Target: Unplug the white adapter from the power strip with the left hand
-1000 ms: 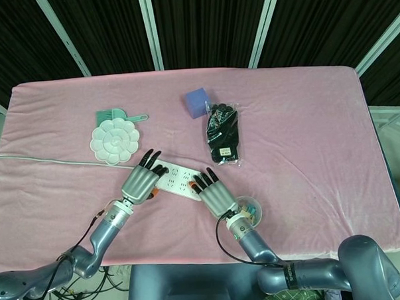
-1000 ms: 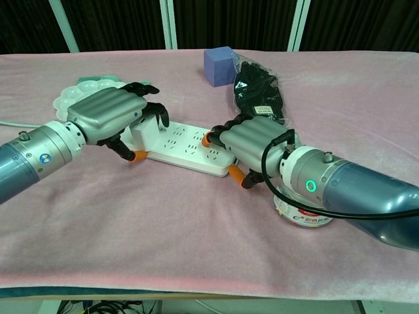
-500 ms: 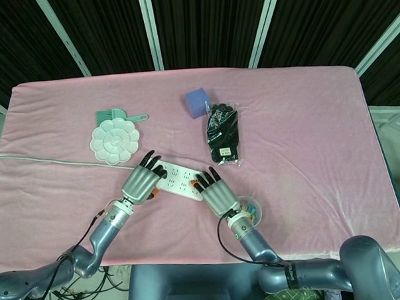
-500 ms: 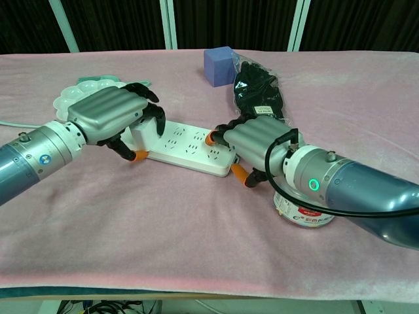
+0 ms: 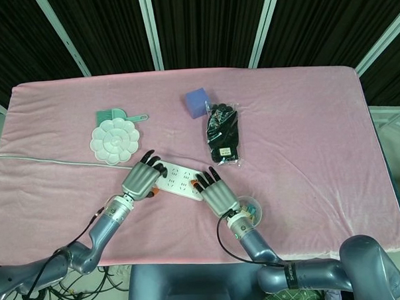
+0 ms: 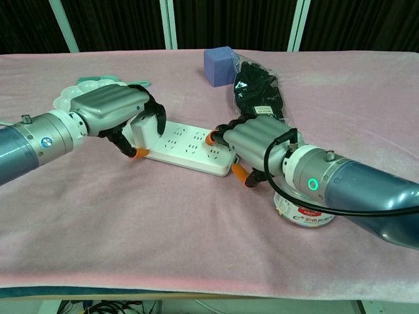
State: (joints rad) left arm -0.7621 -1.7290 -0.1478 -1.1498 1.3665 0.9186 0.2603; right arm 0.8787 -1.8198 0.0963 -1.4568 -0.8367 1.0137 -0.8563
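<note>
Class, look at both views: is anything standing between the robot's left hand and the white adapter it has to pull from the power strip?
Nothing visible does. The left hand is already curled around the white adapter at the left end of the power strip. The right hand rests on the strip's other end, away from the adapter.

left hand [image 6: 111,114] covers most of the white adapter [image 6: 145,128], plug seating not visible. right hand [image 6: 252,145] hides the power strip [image 6: 186,147] end. can [image 6: 302,212] mostly behind right forearm, label too small to read. both arms cut off by frame edges.
</note>
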